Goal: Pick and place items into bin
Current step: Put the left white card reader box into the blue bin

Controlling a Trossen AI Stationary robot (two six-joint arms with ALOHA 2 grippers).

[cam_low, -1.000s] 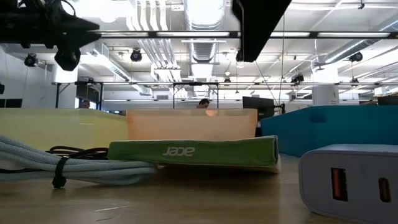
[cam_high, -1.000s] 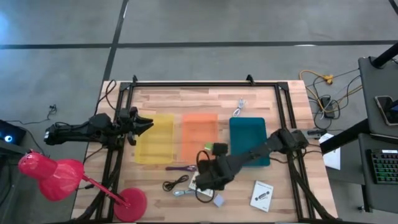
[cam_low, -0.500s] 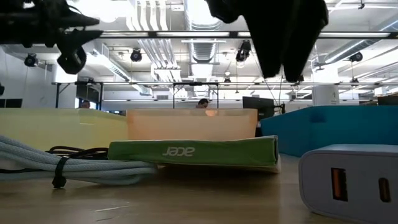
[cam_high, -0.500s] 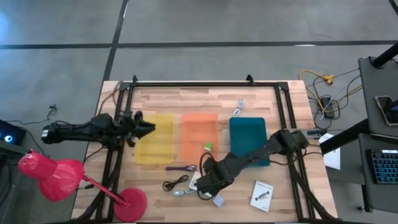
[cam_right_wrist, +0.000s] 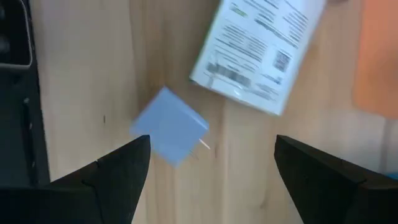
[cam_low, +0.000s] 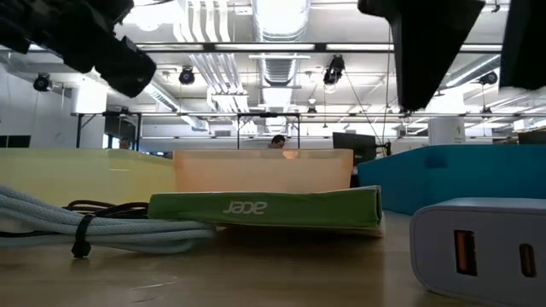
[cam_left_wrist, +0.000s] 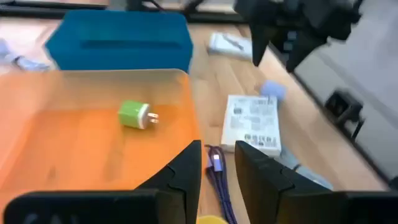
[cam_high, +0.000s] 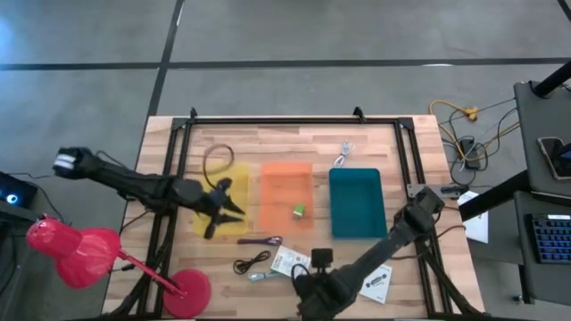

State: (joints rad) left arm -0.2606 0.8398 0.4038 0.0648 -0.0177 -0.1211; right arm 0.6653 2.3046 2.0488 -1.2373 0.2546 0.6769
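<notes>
My right gripper hangs open near the table's near edge, above the lavender cube, which lies flat on the wood between the fingers, untouched. A white printed card lies just beyond the cube. My left gripper hovers narrowly open over the near right part of the yellow bin. The green cube lies in the orange bin. The purple tool, black coiled cable and silvery tool lie in front of the bins.
A teal bin stands right of the orange one, with the white cable beyond it. A second card lies near the right arm. A red lamp stands at the near left corner. A black frame borders the table.
My right gripper has drawn back toward the near edge and now hangs over the lavender cube. The green cube, beside that gripper a second ago, now lies in the orange bin. My left gripper has swung right and nearer, from the yellow bin's left side to over its near right part.
</notes>
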